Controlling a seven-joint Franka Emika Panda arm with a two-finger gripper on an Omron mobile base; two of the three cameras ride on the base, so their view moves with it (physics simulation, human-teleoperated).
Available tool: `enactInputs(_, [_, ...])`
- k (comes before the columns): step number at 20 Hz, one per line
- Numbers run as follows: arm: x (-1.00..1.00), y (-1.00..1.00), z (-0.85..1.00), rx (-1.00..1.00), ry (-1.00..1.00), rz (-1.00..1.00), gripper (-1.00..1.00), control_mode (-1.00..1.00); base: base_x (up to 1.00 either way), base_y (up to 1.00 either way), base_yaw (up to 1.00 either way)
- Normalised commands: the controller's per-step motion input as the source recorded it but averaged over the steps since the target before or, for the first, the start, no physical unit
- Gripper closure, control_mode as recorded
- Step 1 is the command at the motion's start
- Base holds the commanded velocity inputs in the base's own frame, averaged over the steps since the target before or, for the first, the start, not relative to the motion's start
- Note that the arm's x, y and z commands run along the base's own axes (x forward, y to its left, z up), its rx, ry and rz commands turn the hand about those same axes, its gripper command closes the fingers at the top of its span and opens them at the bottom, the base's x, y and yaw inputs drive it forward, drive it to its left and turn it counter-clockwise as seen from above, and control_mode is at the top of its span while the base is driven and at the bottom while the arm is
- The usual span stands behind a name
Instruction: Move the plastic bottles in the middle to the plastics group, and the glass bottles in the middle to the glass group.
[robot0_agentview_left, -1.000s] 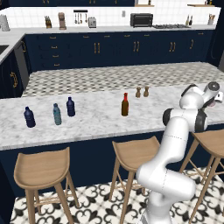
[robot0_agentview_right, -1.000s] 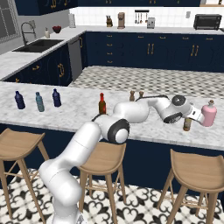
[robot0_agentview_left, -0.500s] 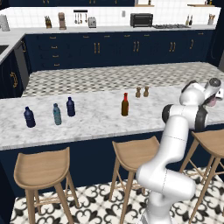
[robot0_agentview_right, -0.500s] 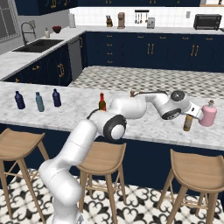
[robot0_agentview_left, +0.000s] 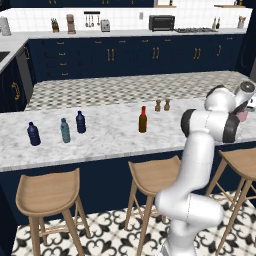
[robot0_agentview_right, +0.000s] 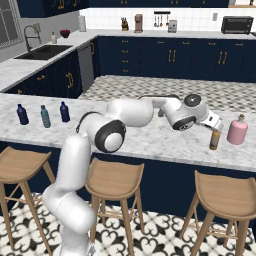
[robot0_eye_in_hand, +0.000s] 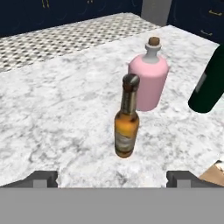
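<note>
The amber-orange glass bottle (robot0_eye_in_hand: 127, 127) stands upright on the marble counter, just in front of the squat pink bottle (robot0_eye_in_hand: 148, 83) and not touching it. My gripper (robot0_eye_in_hand: 112, 179) is open, its fingertips (robot0_eye_in_hand: 41, 178) wide apart and short of the amber bottle (robot0_agentview_right: 215, 139), with nothing between them. From the right base the hand (robot0_agentview_right: 215, 123) hovers just above that bottle, left of the pink bottle (robot0_agentview_right: 237, 130). The slim brown red-capped bottle (robot0_agentview_left: 143, 119) stands mid-counter. The pale teal bottle (robot0_agentview_left: 65, 130) stands between two navy bottles (robot0_agentview_left: 33, 134) (robot0_agentview_left: 80, 122).
A dark green bottle (robot0_eye_in_hand: 210, 83) leans in at the right of the hand view. Two tiny brown shakers (robot0_agentview_left: 158, 105) stand behind the red-capped bottle. Wooden stools (robot0_agentview_left: 47, 192) line the counter's near side. The counter edge (robot0_agentview_right: 200, 160) lies close to the amber bottle.
The hand has moved over to just above the amber bottle, which stays standing next to the pink bottle. The other bottles have not moved.
</note>
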Motion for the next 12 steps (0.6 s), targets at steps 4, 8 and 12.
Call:
enactInputs(4, [-0.59, 0.87, 0.26, 0.0, 0.0, 0.0, -1.0, -1.0, 0.0, 0.0, 0.0])
enactInputs(8, [-0.45, 1.0, 0.21, -0.02, 0.02, 0.01, -1.0, -1.0, 0.0, 0.0, 0.0])
enactInputs(12, [-0.56, 1.0, 0.45, -0.05, 0.03, 0.05, -1.0, -1.0, 0.0, 0.0, 0.0])
